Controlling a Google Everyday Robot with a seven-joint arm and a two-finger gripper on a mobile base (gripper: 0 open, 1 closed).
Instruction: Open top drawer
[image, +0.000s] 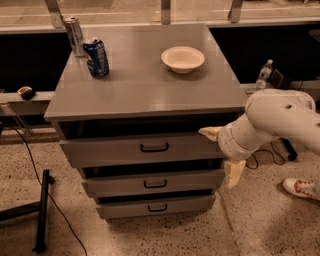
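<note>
The top drawer (110, 150) is the widest grey front, just under the cabinet top, with a black bar handle (154, 147) at its centre. A dark gap shows above its front. My gripper (223, 153) is at the drawer's right end, at the cabinet's right front corner. It is open. One cream finger (210, 132) points left and reaches the upper right corner of the drawer front. The other finger (234, 173) hangs down beside the middle drawer. The gripper is well to the right of the handle and holds nothing.
Two shorter drawers (155, 183) (157, 206) sit below. On the cabinet top (145, 85) stand a blue can (96, 57), a silver can (75, 36) and a white bowl (183, 59). A black stand (42, 210) and cable lie on the floor at left. A shoe (301, 188) is at right.
</note>
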